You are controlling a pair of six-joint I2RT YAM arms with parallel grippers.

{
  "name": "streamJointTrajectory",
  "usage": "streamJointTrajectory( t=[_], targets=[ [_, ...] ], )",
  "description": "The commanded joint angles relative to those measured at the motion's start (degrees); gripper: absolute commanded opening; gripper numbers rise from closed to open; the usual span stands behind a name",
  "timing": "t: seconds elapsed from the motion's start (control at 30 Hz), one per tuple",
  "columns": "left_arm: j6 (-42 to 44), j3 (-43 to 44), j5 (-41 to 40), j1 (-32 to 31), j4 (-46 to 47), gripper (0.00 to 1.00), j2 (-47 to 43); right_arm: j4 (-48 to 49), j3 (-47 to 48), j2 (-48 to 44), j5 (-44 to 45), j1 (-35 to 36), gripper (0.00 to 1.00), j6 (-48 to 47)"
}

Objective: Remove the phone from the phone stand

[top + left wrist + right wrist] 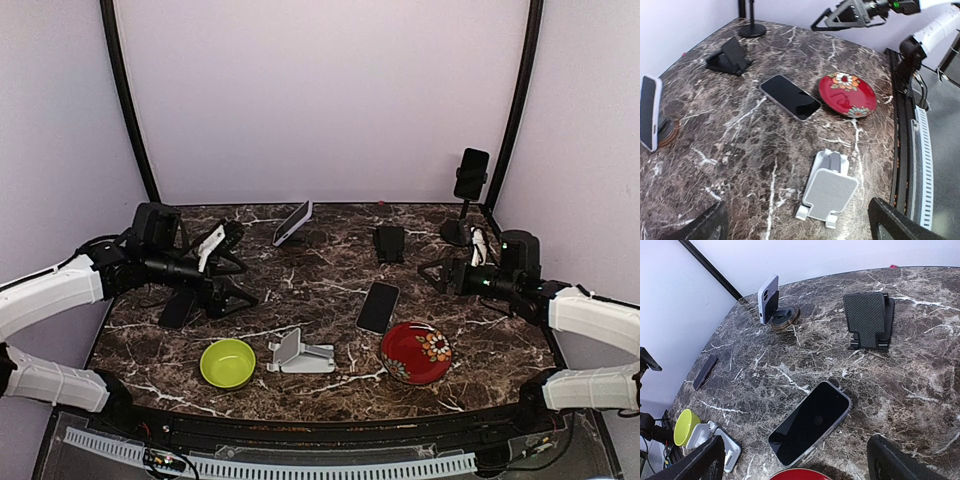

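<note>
Both arms hang over the bench (320,285) holding nothing. The left gripper (240,268) by the left edge and the right gripper (432,275) by the right edge each have their jaws spread wide and turned inward, which reads as readiness before a reach.

Two phones sit in holders, so which one the task means is a judgement. The white-cased phone (768,299) leans upright on a round wooden stand (786,317) near the middle of the far edge, tilted back so its screen faces up. The black phone (471,172) is gripped high on a pole stand (458,232) at the far right corner, nearer the right arm.

A flat phone (378,306) lies mid-bench just beside the red plate (415,352), and a dark handset (705,371) lies flat at the left edge. Neither rests in anything. The black stand (870,320) and the white stand (827,189) are bare, and the green bowl (228,362) sits by the near edge.

Neither wrist view shows the black phone. Only the pole's foot appears in the left one, so how the clamp grips it is unclear. From above, the round stand is mostly hidden behind its phone, and the left arm covers part of the dark handset. Each wrist camera cuts its own fingers to dark corners
</note>
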Motion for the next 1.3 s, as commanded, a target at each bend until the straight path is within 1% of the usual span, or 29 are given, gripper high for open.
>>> streamJointTrajectory(
  t=[0.0,0.17,0.27,0.4,0.6,0.87,1.27],
  targets=[
    [5.7,-0.9,2.6,-4.9,-0.6,0.99,2.2,1.5,0.5,-0.6,-0.7,0.2,0.99,0.3],
    [9.5,-0.4,-2.8,-12.0,-1.4,0.99,7.1,1.8,0.5,-0.2,-0.7,0.2,0.99,0.4],
    [11.6,0.0,-4.8,-14.4,-1.2,0.99,10.3,1.7,0.3,-0.2,-0.5,0.2,0.99,0.5],
    [12.5,0.8,-6.2,-16.5,0.3,0.99,13.9,1.5,0.1,-0.5,-0.6,0.2,0.99,0.5],
    [13.4,2.3,-7.7,-17.6,1.0,0.99,18.4,1.1,-0.1,-0.8,-0.4,0.2,0.99,0.2],
    [15.0,3.1,-10.9,-17.9,2.3,0.99,21.3,1.6,-0.3,-0.4,-0.4,0.3,0.99,0.3],
    [15.2,4.2,-8.8,-18.9,3.4,0.99,25.6,2.5,0.1,1.2,-0.7,0.3,0.99,0.3]
  ],
)
